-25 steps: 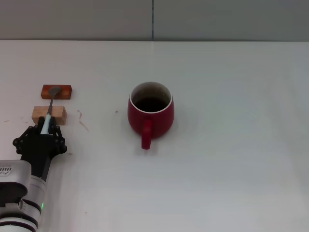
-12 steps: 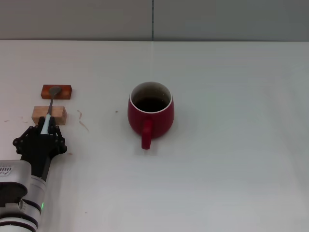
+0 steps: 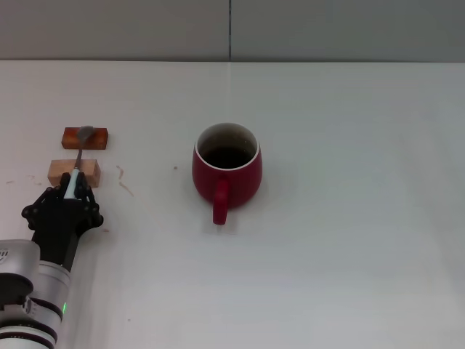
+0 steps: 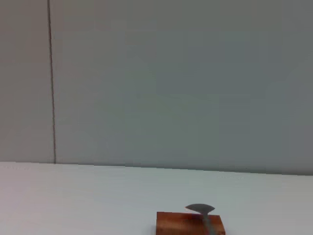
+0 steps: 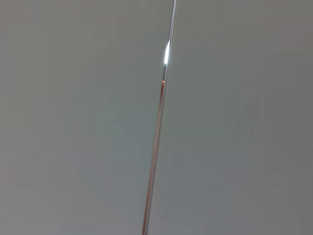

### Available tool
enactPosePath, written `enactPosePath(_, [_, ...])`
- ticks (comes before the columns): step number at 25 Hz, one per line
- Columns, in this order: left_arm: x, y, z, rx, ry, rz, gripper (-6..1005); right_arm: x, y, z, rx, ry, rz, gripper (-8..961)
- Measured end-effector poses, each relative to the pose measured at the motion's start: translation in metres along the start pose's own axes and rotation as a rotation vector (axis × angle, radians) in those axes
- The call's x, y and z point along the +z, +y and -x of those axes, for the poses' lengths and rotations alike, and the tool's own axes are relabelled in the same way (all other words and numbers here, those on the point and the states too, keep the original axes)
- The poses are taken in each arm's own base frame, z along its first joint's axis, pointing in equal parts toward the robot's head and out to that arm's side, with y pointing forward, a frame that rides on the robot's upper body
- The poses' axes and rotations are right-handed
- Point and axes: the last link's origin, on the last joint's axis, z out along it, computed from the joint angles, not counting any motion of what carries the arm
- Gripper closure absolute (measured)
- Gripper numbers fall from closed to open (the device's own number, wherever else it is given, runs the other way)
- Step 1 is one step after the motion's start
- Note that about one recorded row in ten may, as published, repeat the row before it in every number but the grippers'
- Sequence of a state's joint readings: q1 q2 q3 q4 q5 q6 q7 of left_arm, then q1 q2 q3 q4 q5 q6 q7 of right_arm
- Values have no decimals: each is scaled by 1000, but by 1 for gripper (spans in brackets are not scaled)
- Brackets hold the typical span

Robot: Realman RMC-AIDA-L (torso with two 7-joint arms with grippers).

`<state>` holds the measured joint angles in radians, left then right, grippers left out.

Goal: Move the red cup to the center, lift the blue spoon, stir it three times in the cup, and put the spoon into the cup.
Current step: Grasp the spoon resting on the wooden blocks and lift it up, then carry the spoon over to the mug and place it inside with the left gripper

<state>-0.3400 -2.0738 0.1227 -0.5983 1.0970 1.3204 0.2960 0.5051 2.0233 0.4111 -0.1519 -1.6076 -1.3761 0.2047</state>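
The red cup [image 3: 227, 171] stands upright at the middle of the white table [image 3: 349, 218], its handle toward me. The blue spoon [image 3: 78, 154] is at the far left; its grey bowl [image 3: 86, 131] hovers just over a reddish wooden block [image 3: 85, 138], and its neck passes over a pale wooden block [image 3: 73, 173]. My left gripper [image 3: 70, 190] is shut on the spoon's pale-blue handle end, just on my side of the pale block. The left wrist view shows the spoon's bowl [image 4: 199, 209] above the reddish block [image 4: 190, 224]. The right gripper is out of view.
A grey wall [image 3: 327, 29] runs along the table's far edge. The right wrist view shows only this wall with a vertical seam [image 5: 159, 122]. Open table lies between the blocks and the cup, and to the cup's right.
My left gripper has shifted slightly, and the spoon's bowl has risen a little off the reddish block. The cup has not moved.
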Motion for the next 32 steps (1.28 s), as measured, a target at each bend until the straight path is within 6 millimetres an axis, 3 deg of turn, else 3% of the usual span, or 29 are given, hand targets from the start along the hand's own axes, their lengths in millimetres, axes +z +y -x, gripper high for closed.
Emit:
enactPosePath(14, [-4, -1, -10, -158, 76, 51, 837, 0, 0, 0, -2, 4, 2, 307])
enactPosePath(25, [1, -35, -27, -713, 190, 196, 839, 0, -1, 0, -2, 3, -1, 306])
enactPosePath(32, [5, -52, -38, -977, 198, 291, 841, 0, -1, -1, 1, 3, -8, 307])
